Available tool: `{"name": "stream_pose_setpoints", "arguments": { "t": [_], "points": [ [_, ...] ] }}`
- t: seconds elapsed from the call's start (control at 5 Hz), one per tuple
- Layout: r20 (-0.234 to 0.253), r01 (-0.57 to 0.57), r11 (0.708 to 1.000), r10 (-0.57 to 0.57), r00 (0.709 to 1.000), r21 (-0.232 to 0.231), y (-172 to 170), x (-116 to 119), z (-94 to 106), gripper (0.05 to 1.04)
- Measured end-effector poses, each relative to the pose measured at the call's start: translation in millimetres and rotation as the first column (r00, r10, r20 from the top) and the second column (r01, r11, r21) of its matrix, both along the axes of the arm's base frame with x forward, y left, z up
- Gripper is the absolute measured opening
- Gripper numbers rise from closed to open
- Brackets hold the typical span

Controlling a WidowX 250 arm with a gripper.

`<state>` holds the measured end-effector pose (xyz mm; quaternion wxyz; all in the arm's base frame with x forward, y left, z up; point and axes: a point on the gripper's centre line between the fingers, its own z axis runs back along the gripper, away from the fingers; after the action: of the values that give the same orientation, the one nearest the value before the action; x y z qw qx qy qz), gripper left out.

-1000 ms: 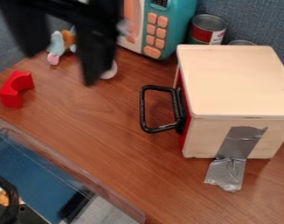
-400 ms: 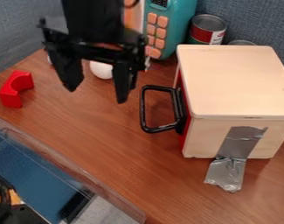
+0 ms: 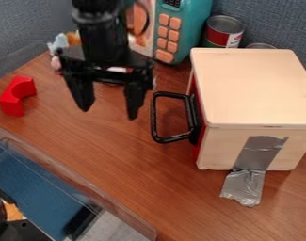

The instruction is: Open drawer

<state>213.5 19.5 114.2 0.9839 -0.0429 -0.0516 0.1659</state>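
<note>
"How did the gripper (image 3: pixel 109 112) look?"

"Its fingers were apart, tips down above the table (image 3: pixel 98 155)."

"And the drawer (image 3: pixel 197 149)?"

"Shut in its box (image 3: pixel 253 89), right of the fingers in the view. Its handle (image 3: pixel 153 115) stuck out towards them, near the right-hand fingertip."

"On their other side?"

"A red block (image 3: pixel 12 104) lay left of the fingers, well apart from the box."

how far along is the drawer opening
Nothing of the opening looks done: the drawer sits shut in the wooden box. Nothing is in hand; the gripper is open, left of the black handle in the picture and not gripping it. Left to do: take hold of the handle and pull the drawer out.
</note>
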Motion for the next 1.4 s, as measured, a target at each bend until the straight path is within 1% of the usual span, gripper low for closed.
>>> {"name": "stream_pose_setpoints", "arguments": {
  "t": [0.2,0.4,0.6,0.8,1.0,1.2,1.4],
  "points": [
    [-0.020,-0.045,0.996,0.046,0.999,0.076,10.8,12.0,-14.8,1.000],
    [-0.022,-0.073,0.993,0.075,0.997,0.090,13.9,23.7,-26.4,0.999],
    [-0.027,-0.086,0.992,0.089,0.996,0.097,12.6,36.3,-33.7,0.999],
    [-0.028,-0.089,0.993,0.092,0.995,0.077,2.6,48.7,-37.9,0.999],
    [-0.021,-0.081,0.994,0.083,0.996,0.068,-7.5,61.0,-43.1,0.999],
    [-0.021,-0.084,0.994,0.086,0.996,0.063,-14.1,67.2,-53.2,0.999],
    [-0.015,-0.088,0.994,0.089,0.996,0.063,-14.7,75.9,-58.8,0.999]
  ]
}}
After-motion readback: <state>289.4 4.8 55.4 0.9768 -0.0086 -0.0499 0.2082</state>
